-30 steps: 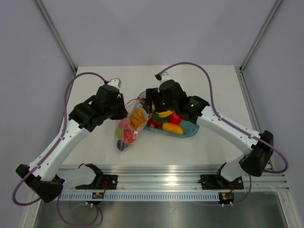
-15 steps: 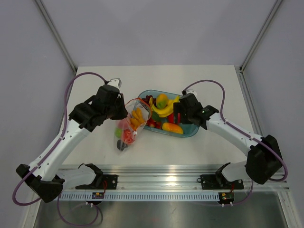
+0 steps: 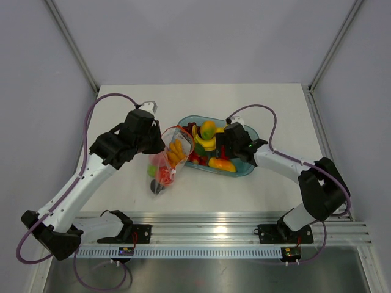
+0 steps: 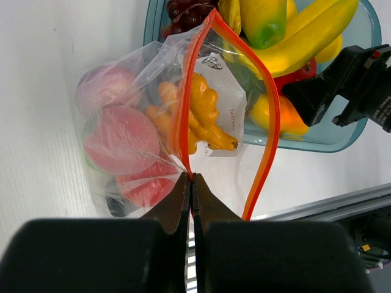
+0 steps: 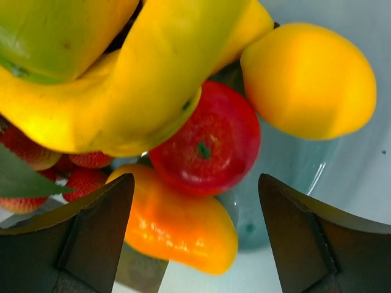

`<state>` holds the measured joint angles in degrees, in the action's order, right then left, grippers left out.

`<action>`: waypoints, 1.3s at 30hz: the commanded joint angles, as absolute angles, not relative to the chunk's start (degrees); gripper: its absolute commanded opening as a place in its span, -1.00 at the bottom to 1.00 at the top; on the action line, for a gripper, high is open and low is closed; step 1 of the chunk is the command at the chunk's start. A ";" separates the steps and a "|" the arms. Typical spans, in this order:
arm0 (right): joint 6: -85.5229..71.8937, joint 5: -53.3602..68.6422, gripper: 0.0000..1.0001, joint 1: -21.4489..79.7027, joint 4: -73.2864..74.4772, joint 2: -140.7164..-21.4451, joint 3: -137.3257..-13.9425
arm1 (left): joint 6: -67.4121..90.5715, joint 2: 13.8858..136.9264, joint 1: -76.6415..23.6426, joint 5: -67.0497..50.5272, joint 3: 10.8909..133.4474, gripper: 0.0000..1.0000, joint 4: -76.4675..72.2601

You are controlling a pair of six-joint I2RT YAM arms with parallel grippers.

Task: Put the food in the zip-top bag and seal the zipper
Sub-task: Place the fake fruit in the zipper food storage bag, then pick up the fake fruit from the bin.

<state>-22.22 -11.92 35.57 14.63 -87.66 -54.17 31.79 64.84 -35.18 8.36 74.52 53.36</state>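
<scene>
The zip-top bag [image 3: 166, 160] lies left of the tray, mouth open towards it, with red, orange and dark food inside. My left gripper [image 4: 191, 178] is shut on the bag's orange-red zipper [image 4: 182, 116] and holds one lip up; the other lip [image 4: 272, 131] bows out. My right gripper [image 3: 221, 152] is open over the tray [image 3: 247, 166], its fingers either side of a red apple [image 5: 206, 145] and an orange-yellow piece [image 5: 177, 227]. Bananas [image 5: 140, 79], a lemon [image 5: 308, 79] and strawberries [image 5: 85, 177] lie around them.
The blue-tinted oval tray [image 4: 351, 131] sits mid-table, right of the bag. An aluminium rail [image 3: 244, 235] runs along the near edge. Frame posts stand at the table's back corners.
My right arm moved to the right and down to the fruit in the tray. The left gripper and bag have held still.
</scene>
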 commanded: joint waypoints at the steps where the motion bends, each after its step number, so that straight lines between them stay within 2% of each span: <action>1: -20.57 -14.94 0.79 35.60 7.13 -90.08 -55.46 | 31.55 63.54 -35.07 7.74 74.36 -1.00 50.19; 6: -20.74 -18.10 0.76 35.51 5.98 -93.16 -56.25 | 31.64 63.63 -35.07 6.94 74.01 -1.00 49.48; 19: -22.15 -18.63 0.40 35.59 -2.55 -89.65 -49.92 | 31.46 63.90 -34.98 6.59 72.77 -1.00 48.87; 25: -23.55 -19.07 0.24 35.60 -0.71 -83.77 -48.08 | 31.38 63.90 -35.07 6.68 72.77 -1.00 48.78; 39: -22.76 -17.49 0.17 35.68 9.83 -65.67 -49.82 | 30.94 64.95 -34.98 6.15 73.48 -1.00 48.16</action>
